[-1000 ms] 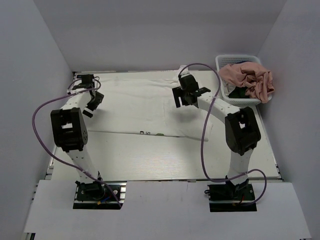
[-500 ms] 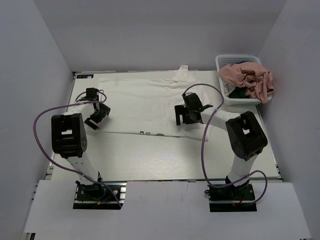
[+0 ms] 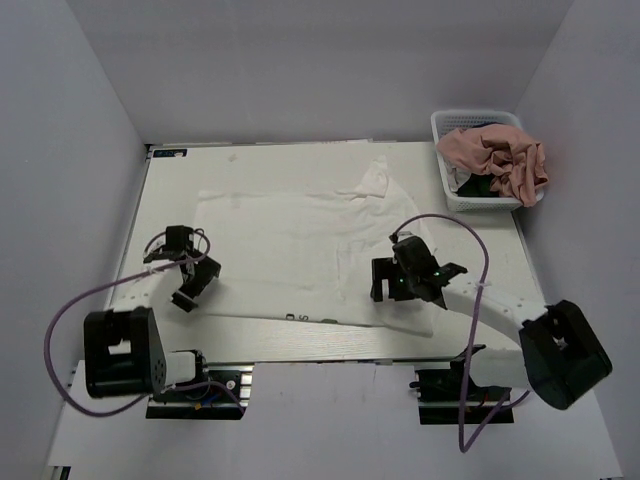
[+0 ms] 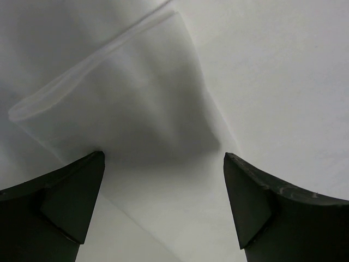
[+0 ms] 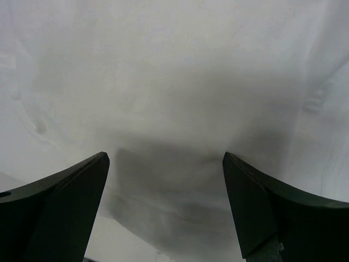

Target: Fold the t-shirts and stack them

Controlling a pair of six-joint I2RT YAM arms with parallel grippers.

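Observation:
A large white t-shirt (image 3: 290,230) lies spread flat on the table, with small dark lettering (image 3: 300,318) at its near hem and a bunched sleeve (image 3: 375,180) at the far side. My left gripper (image 3: 188,285) is open, low over the shirt's near left corner; the left wrist view (image 4: 163,158) shows a folded hem edge (image 4: 82,71) ahead of it. My right gripper (image 3: 397,285) is open over the shirt's near right part, with only white cloth between its fingers in the right wrist view (image 5: 165,155). A pink tee (image 3: 495,155) and a dark green one (image 3: 478,186) lie in the basket.
The white mesh basket (image 3: 445,120) stands at the far right corner, heaped with clothes that hang over its rim. White walls close in the table (image 3: 180,170) on three sides. Purple cables loop from both arms.
Both arms have drawn back from the table's far side to the near side. The white t-shirt has shifted toward the near edge with them.

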